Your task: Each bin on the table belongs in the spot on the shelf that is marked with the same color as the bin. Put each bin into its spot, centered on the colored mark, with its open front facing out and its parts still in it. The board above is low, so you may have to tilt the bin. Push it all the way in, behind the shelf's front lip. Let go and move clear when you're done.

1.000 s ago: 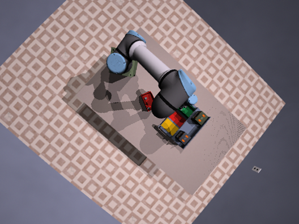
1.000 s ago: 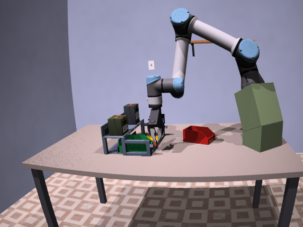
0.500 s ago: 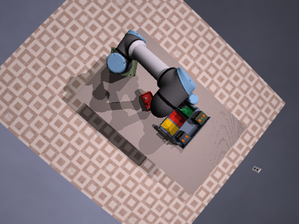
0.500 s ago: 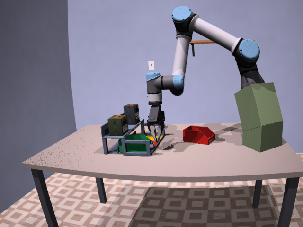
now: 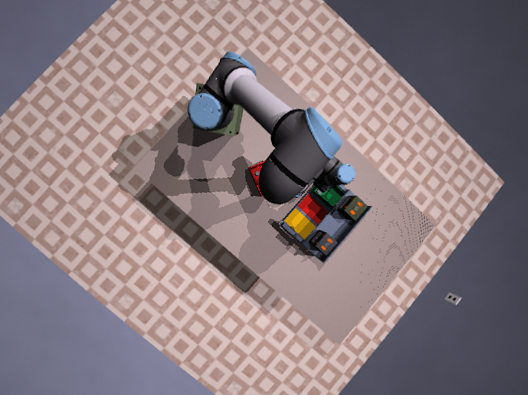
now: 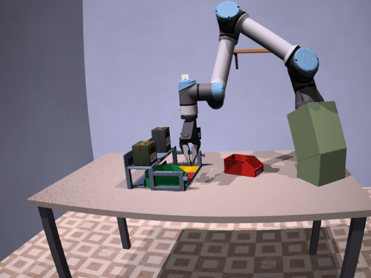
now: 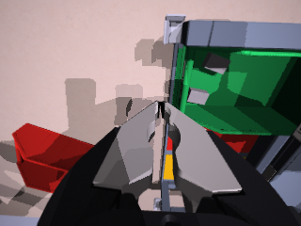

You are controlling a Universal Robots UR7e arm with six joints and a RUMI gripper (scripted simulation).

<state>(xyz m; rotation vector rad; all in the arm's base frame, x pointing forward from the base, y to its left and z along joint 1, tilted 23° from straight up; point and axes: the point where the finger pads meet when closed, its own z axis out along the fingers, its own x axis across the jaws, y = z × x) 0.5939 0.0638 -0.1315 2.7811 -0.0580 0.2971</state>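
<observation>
Pinkish-grey rectangular tabletop (image 5: 312, 287) (image 6: 227, 197) (image 7: 47, 52) here, grey metal shelf (image 5: 348, 230) (image 6: 167, 189) (image 7: 245, 35) and open-fronted red bin (image 5: 254, 171) (image 6: 239, 166) (image 7: 52, 151) standing directly on it, apart!

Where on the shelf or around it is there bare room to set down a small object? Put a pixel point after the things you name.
On the shelf (image 5: 348, 228) (image 6: 152, 179), the yellow mark (image 5: 300, 223) (image 6: 189, 168) looks bare, as does the top board between the two boxes. The green bin (image 5: 326, 195) (image 6: 167, 176) (image 7: 235, 89) crowds one end; the shut gripper (image 6: 191, 164) (image 7: 160, 102) hangs beside it.
</observation>
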